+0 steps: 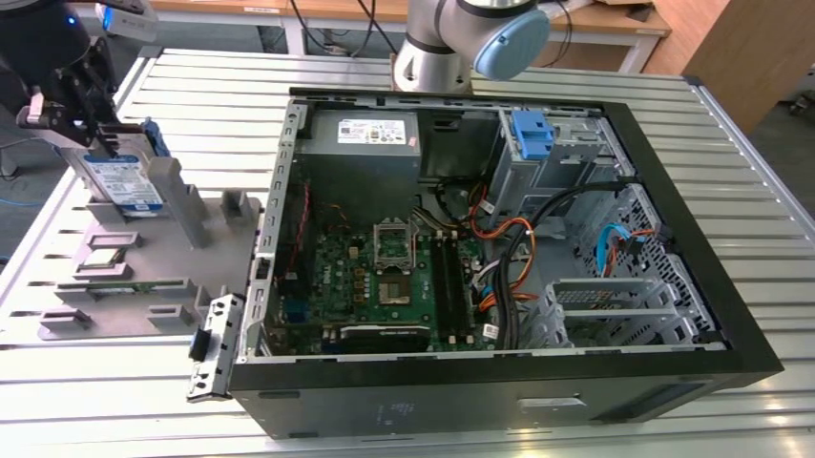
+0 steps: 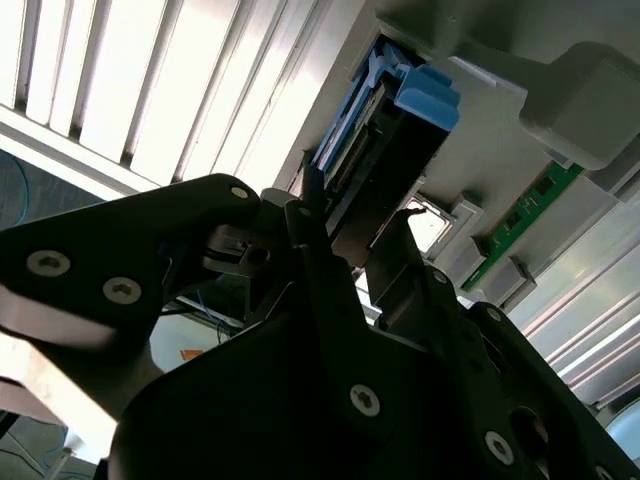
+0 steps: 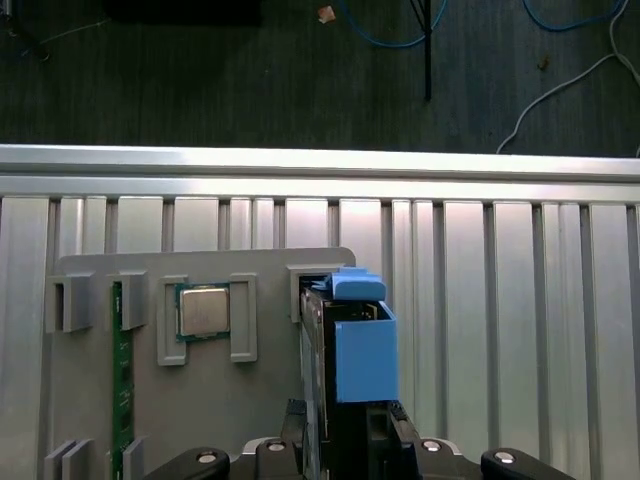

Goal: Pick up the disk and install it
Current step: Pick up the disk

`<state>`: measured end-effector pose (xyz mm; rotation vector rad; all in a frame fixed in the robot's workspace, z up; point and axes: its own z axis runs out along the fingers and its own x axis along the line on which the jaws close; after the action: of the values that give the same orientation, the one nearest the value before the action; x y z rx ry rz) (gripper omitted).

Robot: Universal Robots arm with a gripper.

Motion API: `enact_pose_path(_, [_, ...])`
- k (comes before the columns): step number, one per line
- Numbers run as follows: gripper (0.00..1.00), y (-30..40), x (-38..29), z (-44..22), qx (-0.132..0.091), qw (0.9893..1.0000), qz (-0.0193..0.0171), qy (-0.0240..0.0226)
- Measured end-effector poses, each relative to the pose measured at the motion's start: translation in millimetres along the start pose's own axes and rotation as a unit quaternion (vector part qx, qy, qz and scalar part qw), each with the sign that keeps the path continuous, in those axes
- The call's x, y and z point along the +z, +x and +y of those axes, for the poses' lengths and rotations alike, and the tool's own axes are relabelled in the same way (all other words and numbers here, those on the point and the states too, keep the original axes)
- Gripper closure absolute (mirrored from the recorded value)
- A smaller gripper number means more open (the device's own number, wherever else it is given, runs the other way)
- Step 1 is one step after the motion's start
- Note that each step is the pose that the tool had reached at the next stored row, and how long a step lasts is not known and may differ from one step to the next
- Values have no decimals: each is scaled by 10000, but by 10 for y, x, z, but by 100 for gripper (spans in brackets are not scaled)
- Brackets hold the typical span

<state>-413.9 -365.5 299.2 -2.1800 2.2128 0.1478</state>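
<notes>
The disk (image 1: 125, 183) stands on edge in a slot of the grey fixture (image 1: 159, 262) at the exterior view's left, its white-and-blue label facing the camera. My gripper (image 1: 99, 143) reaches down onto its upper end. In the first wrist view the disk (image 3: 365, 360) shows its blue rail, and a black finger sits tight against each flat side, so the gripper (image 3: 345, 412) is shut on it. The second wrist view shows the same hold, with the gripper (image 2: 355, 228) straddling the disk (image 2: 395, 110). The disk's lower end is still in the fixture slot.
The open computer case (image 1: 510, 382) lies at the exterior view's right, with a blue bracket (image 1: 532, 134) in its drive bay and a grey power supply (image 1: 369, 134). The fixture also holds a processor chip (image 3: 205, 310) and a green memory stick (image 3: 120, 380). The slatted metal table (image 1: 713, 143) surrounds everything.
</notes>
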Motion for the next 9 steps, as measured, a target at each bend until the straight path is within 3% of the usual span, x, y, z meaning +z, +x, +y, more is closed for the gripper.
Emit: enact_pose_path(9, [58,0,-1,1,0,10000,1,-1])
